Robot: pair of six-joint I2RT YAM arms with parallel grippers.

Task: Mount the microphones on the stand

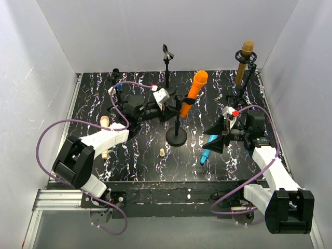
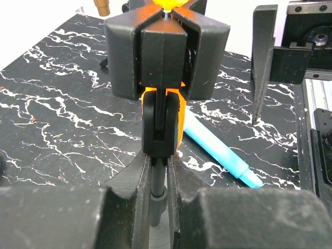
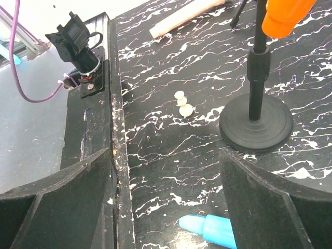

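Observation:
An orange microphone (image 1: 194, 92) sits tilted in the clip of the middle stand (image 1: 177, 137). My left gripper (image 1: 175, 109) is shut on that stand's thin pole (image 2: 156, 193) just under the clip (image 2: 162, 57); the orange body (image 2: 180, 120) shows behind the clip. A golden-brown microphone (image 1: 244, 61) stands in the back right stand. A light blue microphone (image 1: 206, 154) lies on the table under my open, empty right gripper (image 1: 215, 141); it also shows in the right wrist view (image 3: 207, 228). A pale pink microphone (image 1: 105, 124) lies partly under my left arm.
An empty stand (image 1: 167, 57) is at the back centre and a small black clip (image 1: 115, 72) at the back left. A tiny beige peg (image 1: 162, 152) lies near the front, also in the right wrist view (image 3: 184, 106). White walls enclose the black marbled table (image 1: 140, 161).

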